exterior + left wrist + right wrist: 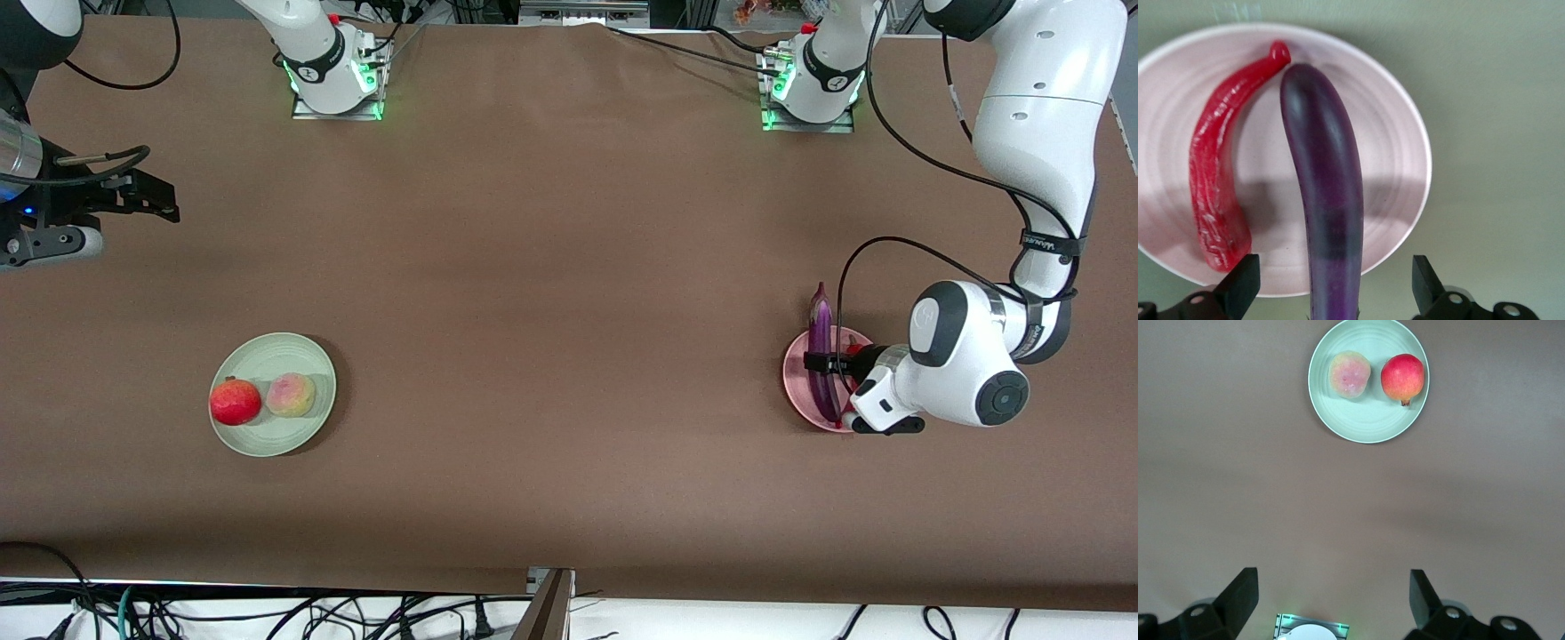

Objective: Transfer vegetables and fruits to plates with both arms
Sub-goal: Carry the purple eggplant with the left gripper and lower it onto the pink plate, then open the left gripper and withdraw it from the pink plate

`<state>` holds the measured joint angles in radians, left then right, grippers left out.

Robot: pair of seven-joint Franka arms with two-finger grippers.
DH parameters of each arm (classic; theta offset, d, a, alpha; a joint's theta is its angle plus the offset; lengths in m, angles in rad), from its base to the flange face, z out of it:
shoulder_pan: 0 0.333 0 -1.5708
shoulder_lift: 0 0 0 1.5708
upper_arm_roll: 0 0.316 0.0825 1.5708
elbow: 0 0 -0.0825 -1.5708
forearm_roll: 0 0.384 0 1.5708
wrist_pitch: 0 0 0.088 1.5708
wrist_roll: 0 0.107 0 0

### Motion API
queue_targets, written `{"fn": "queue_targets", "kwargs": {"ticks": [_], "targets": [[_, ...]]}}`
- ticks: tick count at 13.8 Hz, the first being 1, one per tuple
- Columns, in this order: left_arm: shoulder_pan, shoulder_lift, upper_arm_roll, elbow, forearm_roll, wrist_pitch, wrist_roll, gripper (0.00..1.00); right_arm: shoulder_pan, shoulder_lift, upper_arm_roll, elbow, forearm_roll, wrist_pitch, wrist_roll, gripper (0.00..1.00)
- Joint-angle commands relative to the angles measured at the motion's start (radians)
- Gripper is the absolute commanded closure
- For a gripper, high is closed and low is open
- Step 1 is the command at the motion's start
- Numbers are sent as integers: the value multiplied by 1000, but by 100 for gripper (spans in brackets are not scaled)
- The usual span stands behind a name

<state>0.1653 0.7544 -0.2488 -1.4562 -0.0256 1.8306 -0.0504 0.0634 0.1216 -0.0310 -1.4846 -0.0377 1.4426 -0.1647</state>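
Note:
The purple eggplant [822, 356] lies across the pale pink plate [797, 382], and its stem end overhangs the rim. The red chili pepper [1218, 187] lies beside the eggplant [1328, 200] on the same plate [1395, 167]. My left gripper [831, 364] hovers just over them, open. Its fingers [1241, 283] straddle the eggplant without touching it. The red pomegranate [236, 402] and the yellow-green peach [292, 395] sit side by side on the mint green plate [267, 351]. My right gripper [160, 200] is open and empty, high over the right arm's end of the table. Its wrist view shows the peach [1350, 375], pomegranate [1403, 378] and green plate [1368, 427].
Brown table cloth covers the table. Both arm bases [336, 76] stand with green lights at the edge farthest from the front camera. Cables lie off the near table edge [267, 613].

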Motion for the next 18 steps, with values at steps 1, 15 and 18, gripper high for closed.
{"fn": "queue_targets", "kwargs": {"ticks": [1, 15, 18], "targets": [[13, -75, -12, -10, 6, -1, 24, 0, -11, -14, 8, -17, -11, 21, 1, 0], [49, -618, -7, -7, 12, -412, -28, 0, -8, -14, 10, -16, -11, 24, 4, 0], [56, -639, -4, 2, 6, -412, -28, 0, -10, -13, 8, -16, -11, 24, 1, 0]]}}
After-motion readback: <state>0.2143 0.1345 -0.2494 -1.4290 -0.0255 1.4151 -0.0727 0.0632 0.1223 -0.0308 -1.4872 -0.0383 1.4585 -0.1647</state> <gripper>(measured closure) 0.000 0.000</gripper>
